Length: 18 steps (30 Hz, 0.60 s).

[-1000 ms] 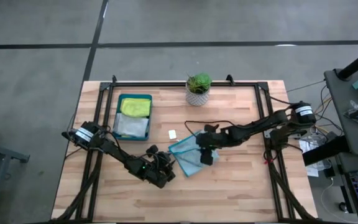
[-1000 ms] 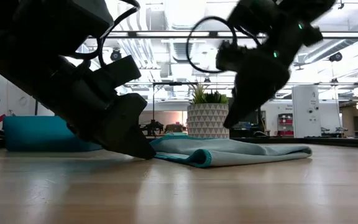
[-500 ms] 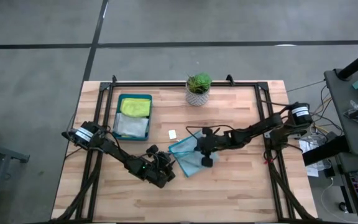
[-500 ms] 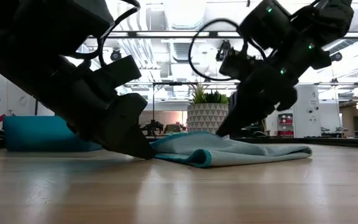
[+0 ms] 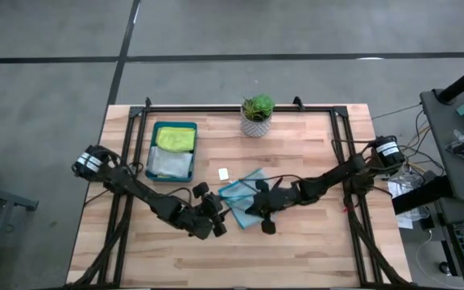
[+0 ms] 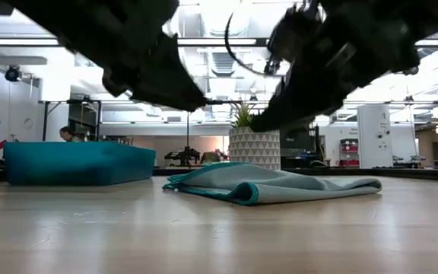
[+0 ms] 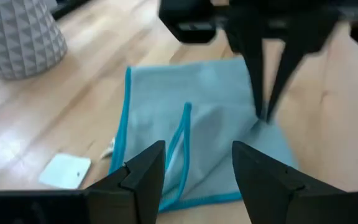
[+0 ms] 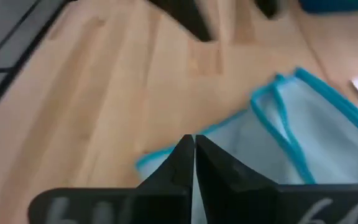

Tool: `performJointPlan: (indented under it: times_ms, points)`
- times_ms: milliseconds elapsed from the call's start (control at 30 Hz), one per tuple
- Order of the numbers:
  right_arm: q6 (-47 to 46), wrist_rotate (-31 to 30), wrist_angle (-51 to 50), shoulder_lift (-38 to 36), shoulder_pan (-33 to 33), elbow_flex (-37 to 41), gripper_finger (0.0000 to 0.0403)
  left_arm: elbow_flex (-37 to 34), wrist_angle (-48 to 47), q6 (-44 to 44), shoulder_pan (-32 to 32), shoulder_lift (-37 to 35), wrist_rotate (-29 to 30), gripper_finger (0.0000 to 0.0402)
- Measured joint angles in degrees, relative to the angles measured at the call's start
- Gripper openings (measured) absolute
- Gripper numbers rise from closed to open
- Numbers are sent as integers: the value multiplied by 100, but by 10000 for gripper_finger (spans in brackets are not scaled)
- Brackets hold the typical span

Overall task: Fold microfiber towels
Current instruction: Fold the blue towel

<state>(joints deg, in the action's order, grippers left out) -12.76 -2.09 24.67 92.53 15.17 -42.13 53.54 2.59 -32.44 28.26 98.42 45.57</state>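
1. High view: the light teal towel [image 5: 244,200] lies partly folded on the wooden table [image 5: 296,250], near its middle. The left gripper [image 5: 218,219] sits just beside the towel's near-left corner, its fingers spread with nothing between them. The right gripper [image 5: 256,216] is at the towel's near edge, fingers pressed together. The dark teal tray [image 5: 153,149] at the back left holds a lime green towel [image 5: 176,138] and a pale grey towel [image 5: 170,163]. A potted plant [image 5: 256,114] stands at the back, and a small white tag [image 5: 223,173] lies between tray and teal towel.

2. Low view: the teal towel [image 6: 280,186] rests flat with a rolled fold at its front; both dark arms hang above it, clear of the cloth there.

3. Left wrist view: the spread fingers [image 7: 145,174] frame the teal towel [image 7: 166,118]; the right gripper [image 7: 266,115] hovers above the cloth.

4. Right wrist view: the fingers [image 8: 182,162] are shut tight at the towel's [image 8: 303,143] bright blue hem; no cloth is pinched.
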Motion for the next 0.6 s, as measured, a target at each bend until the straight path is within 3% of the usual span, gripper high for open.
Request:
performJointPlan:
  times_ms: [267, 600]
  points:
    - [758, -1423, -1559, -144, -90, -526, 8, 7, 2, 130, 15, -169, 12, 171]
    - [1195, -1234, -1901, -49, -757, -337, 8, 7, -2, 130, 15, -169, 23, 171]
